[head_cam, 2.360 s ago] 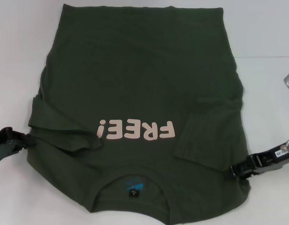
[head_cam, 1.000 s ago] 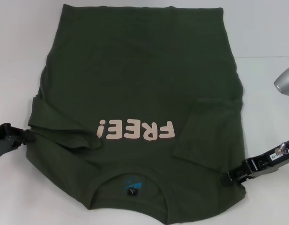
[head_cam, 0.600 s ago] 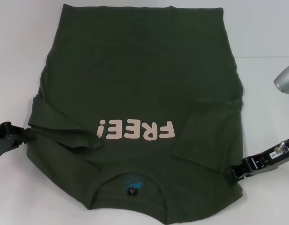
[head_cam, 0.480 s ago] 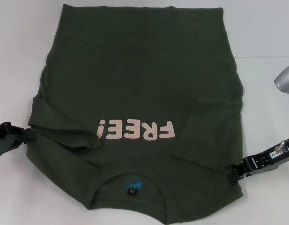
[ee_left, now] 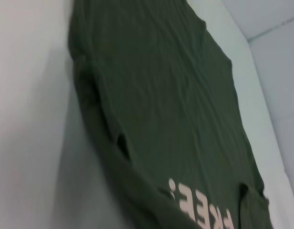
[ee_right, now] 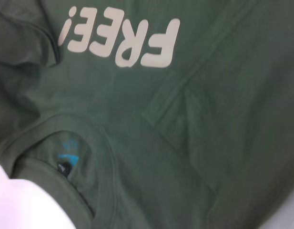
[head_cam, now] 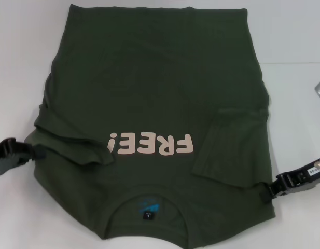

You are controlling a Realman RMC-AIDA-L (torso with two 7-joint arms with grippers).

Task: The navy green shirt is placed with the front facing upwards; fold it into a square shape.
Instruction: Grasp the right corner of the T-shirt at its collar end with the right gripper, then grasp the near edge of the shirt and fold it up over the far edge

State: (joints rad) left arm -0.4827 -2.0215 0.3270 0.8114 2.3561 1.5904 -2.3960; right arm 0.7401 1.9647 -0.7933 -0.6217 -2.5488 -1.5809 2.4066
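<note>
We are lying the navy green shirt [head_cam: 154, 93] front-up on the white table [head_cam: 294, 46], sleeves folded inward. Our left gripper [head_cam: 38, 152] and right gripper [head_cam: 268, 191] are touching its side edges, seemingly pinching fabric, though we cannot tell for sure.

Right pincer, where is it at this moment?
In the head view the right pincer sits at the shirt's right edge, beside the folded-in right sleeve, nearer the collar than the hem.
</note>
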